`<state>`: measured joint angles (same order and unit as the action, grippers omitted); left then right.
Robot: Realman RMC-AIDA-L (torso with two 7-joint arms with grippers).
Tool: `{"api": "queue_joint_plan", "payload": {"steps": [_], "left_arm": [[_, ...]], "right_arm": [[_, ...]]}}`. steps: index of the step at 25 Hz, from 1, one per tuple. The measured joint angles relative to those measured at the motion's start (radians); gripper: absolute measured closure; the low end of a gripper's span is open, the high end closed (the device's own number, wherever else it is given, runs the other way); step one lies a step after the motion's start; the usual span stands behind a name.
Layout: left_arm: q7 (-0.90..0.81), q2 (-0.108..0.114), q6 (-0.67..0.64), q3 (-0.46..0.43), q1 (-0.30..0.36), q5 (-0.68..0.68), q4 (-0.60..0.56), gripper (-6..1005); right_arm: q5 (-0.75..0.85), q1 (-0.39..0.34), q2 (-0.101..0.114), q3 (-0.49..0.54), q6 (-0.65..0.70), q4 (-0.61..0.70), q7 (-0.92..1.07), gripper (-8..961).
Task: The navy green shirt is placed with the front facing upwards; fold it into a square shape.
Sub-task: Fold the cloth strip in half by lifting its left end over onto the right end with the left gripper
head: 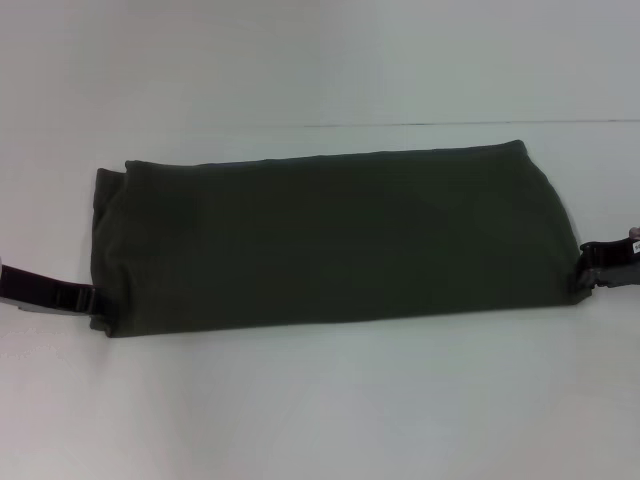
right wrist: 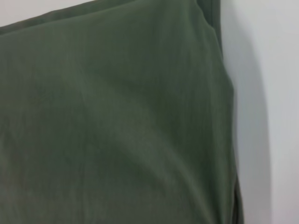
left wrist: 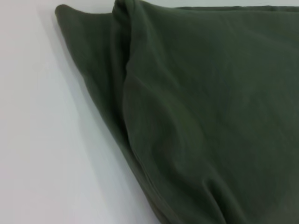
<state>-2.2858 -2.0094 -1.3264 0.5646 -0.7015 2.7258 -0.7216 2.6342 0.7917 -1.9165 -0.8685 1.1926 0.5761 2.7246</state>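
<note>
White tabletop (head: 320,400) fills the head view, with a thin seam running across it. One shirt (head: 335,240) lies across its middle, folded into a long band that runs from the robot's left to its right, plain dark olive side up, with no lettering or collar showing.

Left gripper (head: 88,299) sits at the band's near left corner, its black body touching the cloth edge. Right gripper (head: 588,270) sits at the near right corner, likewise against the cloth. Each reaches in low from its own side. Both pairs of fingers are pinching the fabric.

From the left wrist view, the shirt (left wrist: 201,121) shows layered edges: a lower layer juts out at one corner beneath a rolled fold, and soft creases run across the top layer. From the right wrist view, the shirt (right wrist: 117,121) looks smooth, with a stacked edge along the table (right wrist: 275,93) and a shadow beside it.
</note>
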Motion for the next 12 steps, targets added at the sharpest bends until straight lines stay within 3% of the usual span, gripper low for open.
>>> {"api": "queue_joint_plan", "payload": {"steps": [12], "left_arm": [[0.006, 0.004, -0.039, 0.001, -0.003, 0.008, -0.005, 963]], "right_arm": [[-0.004, 0.000, 0.004, 0.041, 0.105, 0.028, -0.049, 922]]}}
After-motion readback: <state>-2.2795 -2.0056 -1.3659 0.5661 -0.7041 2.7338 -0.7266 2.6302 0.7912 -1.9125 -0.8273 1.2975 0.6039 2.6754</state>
